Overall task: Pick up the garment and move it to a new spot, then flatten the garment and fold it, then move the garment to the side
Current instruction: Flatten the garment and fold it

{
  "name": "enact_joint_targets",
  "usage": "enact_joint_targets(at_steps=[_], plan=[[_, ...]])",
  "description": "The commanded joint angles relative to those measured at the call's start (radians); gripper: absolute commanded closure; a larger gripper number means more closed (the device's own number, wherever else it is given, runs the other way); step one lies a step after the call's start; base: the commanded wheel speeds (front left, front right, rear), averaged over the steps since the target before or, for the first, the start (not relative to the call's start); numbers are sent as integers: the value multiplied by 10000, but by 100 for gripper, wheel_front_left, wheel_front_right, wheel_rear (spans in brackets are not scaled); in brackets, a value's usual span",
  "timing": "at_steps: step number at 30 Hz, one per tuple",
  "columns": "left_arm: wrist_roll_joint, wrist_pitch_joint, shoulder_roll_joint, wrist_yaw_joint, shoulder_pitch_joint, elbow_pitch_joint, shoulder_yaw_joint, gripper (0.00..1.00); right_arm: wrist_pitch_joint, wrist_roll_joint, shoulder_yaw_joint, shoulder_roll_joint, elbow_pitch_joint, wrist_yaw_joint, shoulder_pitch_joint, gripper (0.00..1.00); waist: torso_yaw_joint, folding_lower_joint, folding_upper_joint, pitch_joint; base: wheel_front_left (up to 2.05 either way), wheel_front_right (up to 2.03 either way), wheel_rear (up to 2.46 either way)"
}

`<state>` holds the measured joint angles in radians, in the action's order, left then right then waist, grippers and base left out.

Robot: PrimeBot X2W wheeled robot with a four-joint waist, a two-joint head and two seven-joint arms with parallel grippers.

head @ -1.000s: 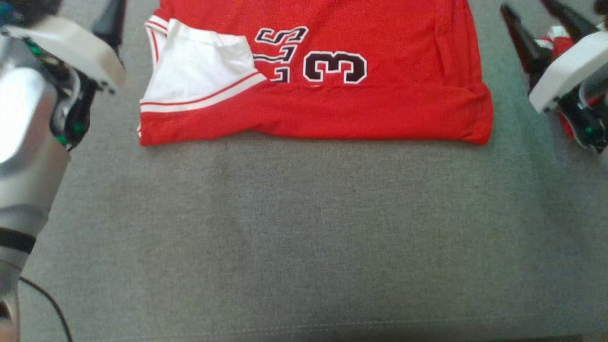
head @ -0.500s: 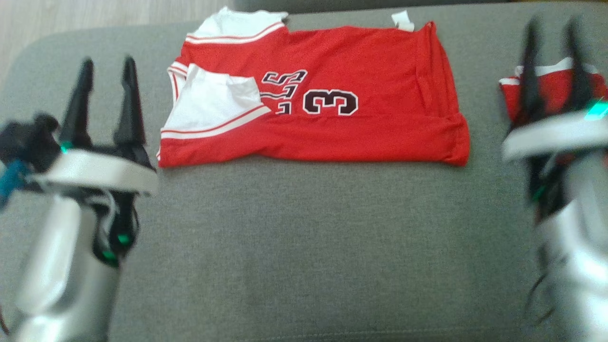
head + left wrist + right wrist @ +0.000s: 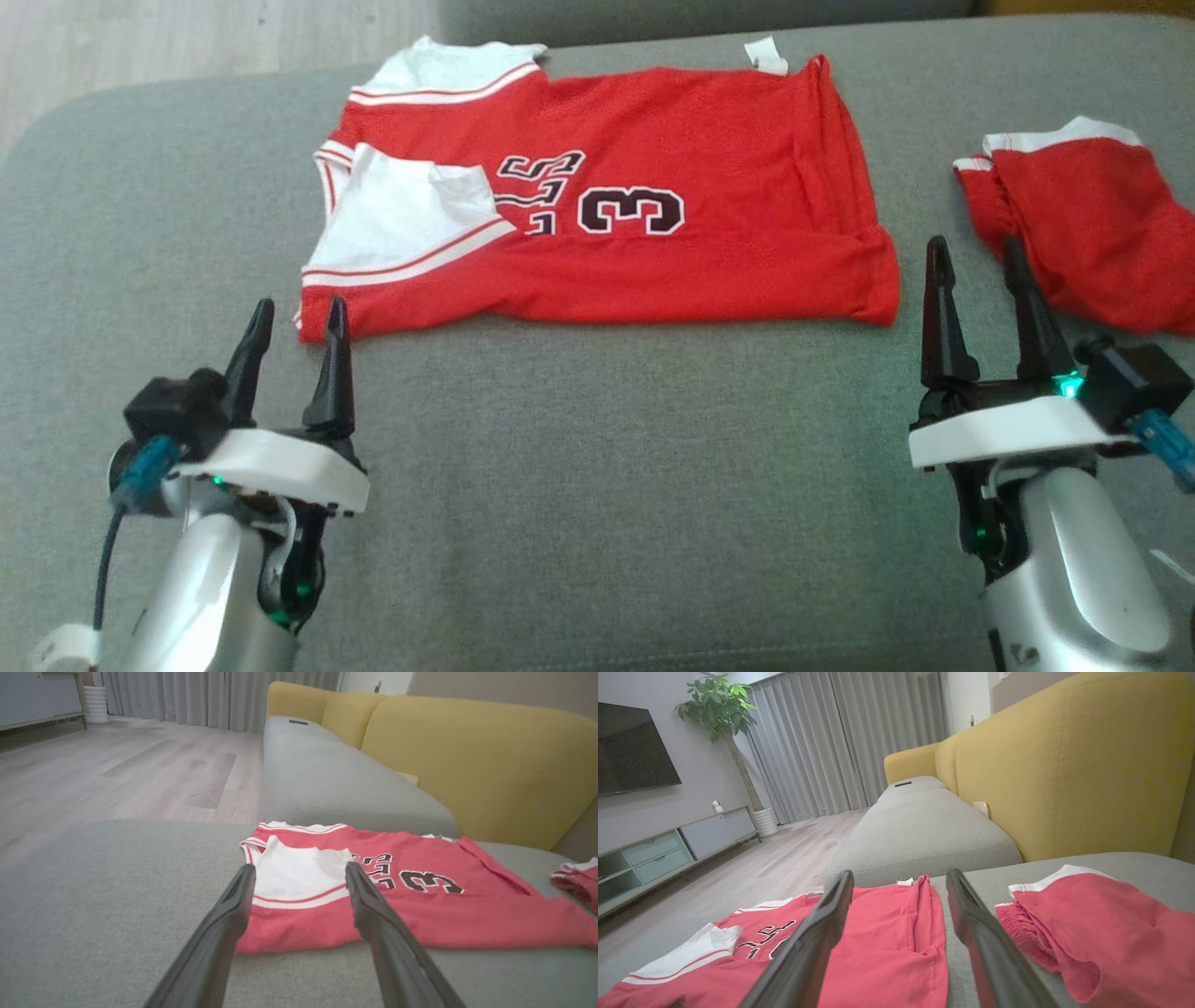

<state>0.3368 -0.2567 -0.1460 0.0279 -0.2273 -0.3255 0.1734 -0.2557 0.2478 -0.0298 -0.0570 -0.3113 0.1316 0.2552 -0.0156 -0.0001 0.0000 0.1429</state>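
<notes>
Hidden lettering: on the red mesh jersey with white, red-striped sleeves (image 3: 709,140), one sleeve lies folded over the chest and covers part of the dark print; only a "3" reads clearly.
Cut off: a smaller crumpled red garment with white trim (image 3: 1092,224) runs past the head view's right edge, so its full shape cannot be told.
Left arm: low at the lower left, the left gripper (image 3: 301,308) points up the view, its tips near the jersey's near-left corner.
Left pincer: released, fingers spread, nothing between them.
Right arm: low at the lower right, the right gripper (image 3: 974,245) points into the gap between the jersey's right edge and the smaller garment.
Right pincer: released, fingers apart, grasping nothing.
Jersey's place: partly folded on the far half of the grey fabric seat cushion (image 3: 597,485), about the middle from left to right, well apart from the smaller garment.
Count: two red garments, two grippers, two dark fingers on each.
</notes>
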Motion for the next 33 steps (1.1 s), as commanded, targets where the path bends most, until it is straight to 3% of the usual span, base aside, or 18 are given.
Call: enact_joint_targets(at_steps=[1,11,23,29,30,31,33], plan=[[-232,-51,-150,36,-647,-22,-486,0,-60,29,-277,65,422,-9,341,0,-116,1,0,180,0,0,0],[-422,-24,-369,-358,-2150,-3147,-724,0,-60,130,-438,67,586,-9,621,0,-467,1,0,839,0,0,0],[-426,521,-910,42,-4034,-6382,-526,0,-60,212,-536,67,676,-9,948,0,-873,1,0,1538,0,0,0],[-472,631,-884,121,-4438,-7349,-328,0,-60,230,-578,68,654,-9,948,0,-930,1,0,1576,0,0,0],[-452,587,-846,214,-4504,-7554,-276,61,-60,222,-600,68,574,-9,942,0,-921,1,0,1541,0,0,0],[-457,511,-829,267,-4525,-7605,-239,100,-42,217,-616,68,497,-9,941,0,-910,1,0,1512,0,0,0],[-430,271,-802,305,-4582,-7548,-245,100,82,181,-641,68,320,-9,951,0,-867,1,0,1455,0,0,0]])
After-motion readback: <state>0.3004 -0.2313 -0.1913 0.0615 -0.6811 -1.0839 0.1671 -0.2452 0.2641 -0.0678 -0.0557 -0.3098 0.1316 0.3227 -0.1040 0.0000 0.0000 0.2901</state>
